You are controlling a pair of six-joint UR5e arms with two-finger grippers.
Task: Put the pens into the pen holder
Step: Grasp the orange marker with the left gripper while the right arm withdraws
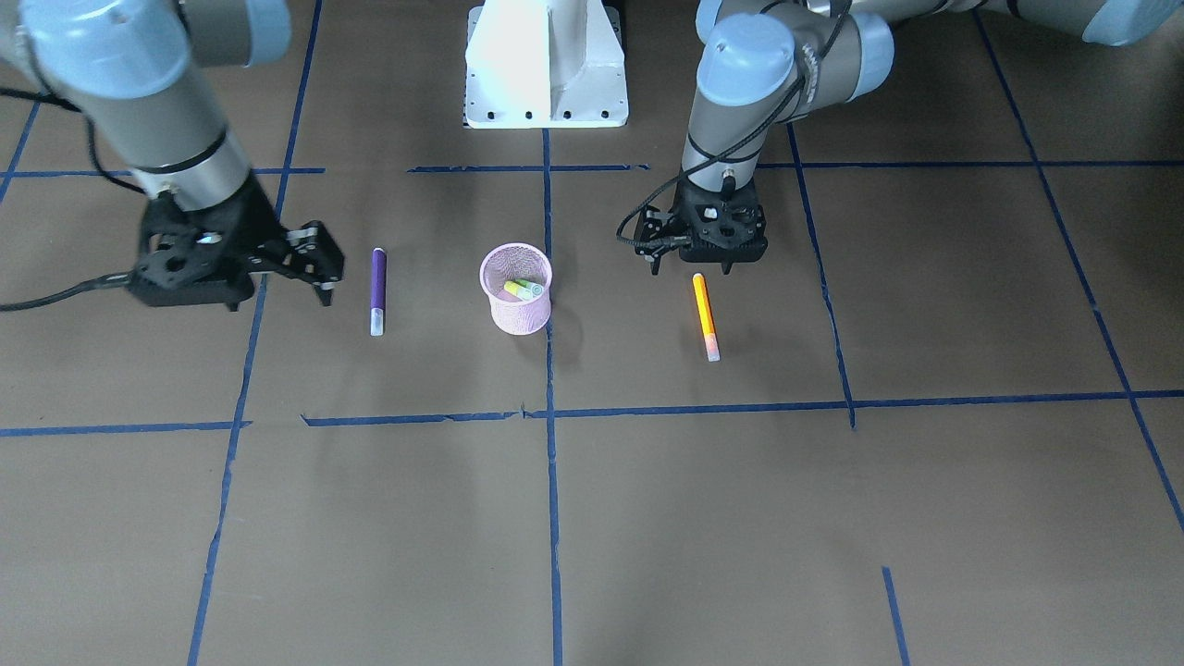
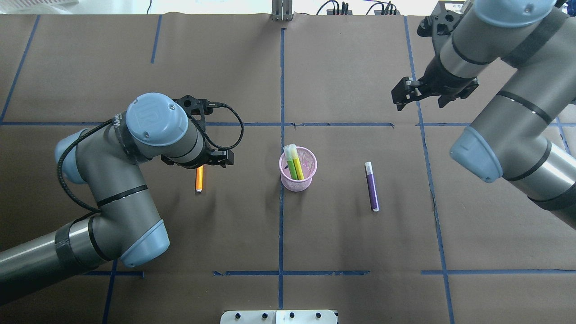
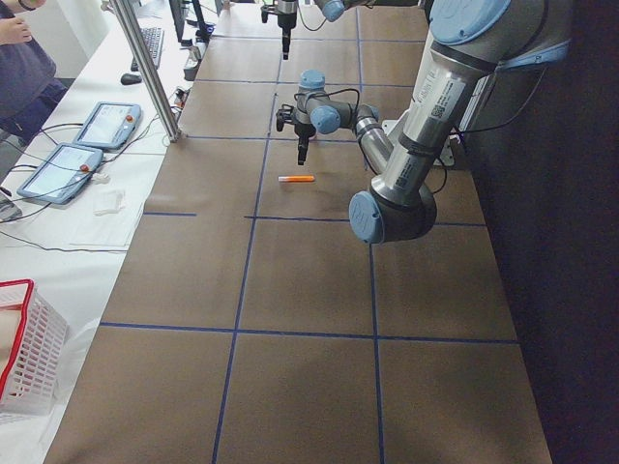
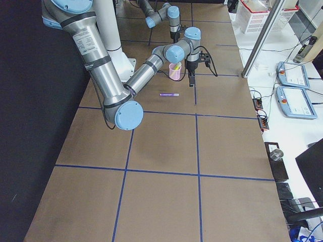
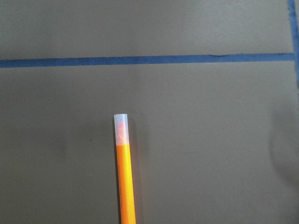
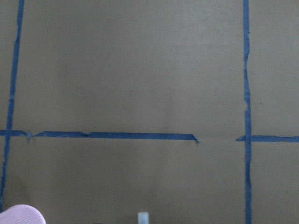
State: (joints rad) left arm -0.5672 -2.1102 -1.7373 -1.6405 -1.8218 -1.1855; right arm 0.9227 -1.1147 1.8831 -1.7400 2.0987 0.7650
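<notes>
The pink mesh pen holder (image 1: 516, 289) stands at the table's middle and holds a yellow pen (image 1: 518, 290) and a green pen (image 2: 292, 168); it also shows in the overhead view (image 2: 298, 170). An orange pen (image 1: 706, 315) lies flat on the table. My left gripper (image 1: 692, 268) hangs just above its robot-side end, open and empty. The left wrist view shows the orange pen's capped end (image 5: 122, 154). A purple pen (image 1: 377, 289) lies flat on the other side of the holder. My right gripper (image 1: 322, 264) is open and empty, raised and off to the side of it.
Brown paper with blue tape lines (image 1: 548, 412) covers the table. The robot's white base (image 1: 546, 65) stands behind the holder. Operator pendants lie on side benches (image 3: 106, 126). A white basket (image 3: 24, 348) stands off the table's end.
</notes>
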